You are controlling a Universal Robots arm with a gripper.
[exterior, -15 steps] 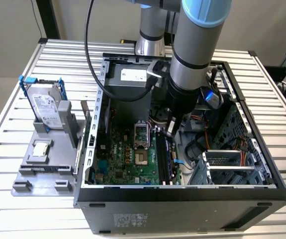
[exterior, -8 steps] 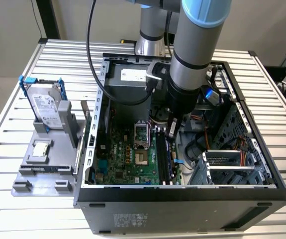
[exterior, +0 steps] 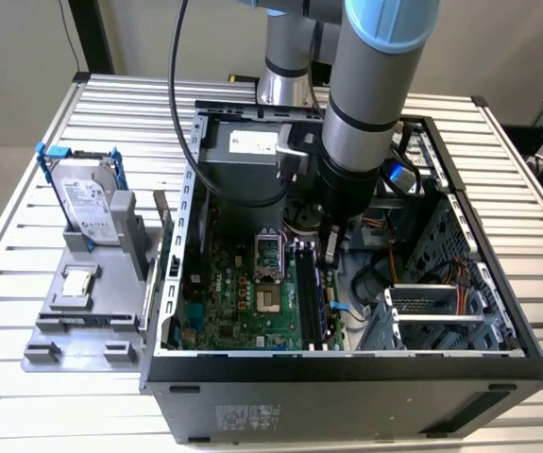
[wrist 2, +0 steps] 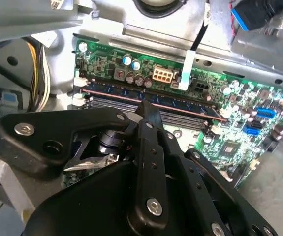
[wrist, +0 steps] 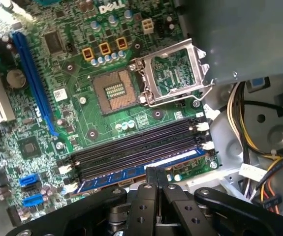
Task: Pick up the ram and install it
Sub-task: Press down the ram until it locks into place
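slatted metal table (exterior: pixel 25 396), open computer case (exterior: pixel 347 363) on it. the claw (wrist: pixel 156 173) is clenched, fingertips together right on the ram (wrist: pixel 141 169), which sits in the outermost slot at the board's 3 o'clock edge. thin, light, stiff, brittle: hold its long edges.

One case (exterior: pixel 347 382), one motherboard (wrist: pixel 72 123), four memory slots (wrist: pixel 136 147), two rams (wrist: pixel 141 169), one hard drive (exterior: pixel 90 203), one gripper (wrist: pixel 155 173), one arm (exterior: pixel 370 94).
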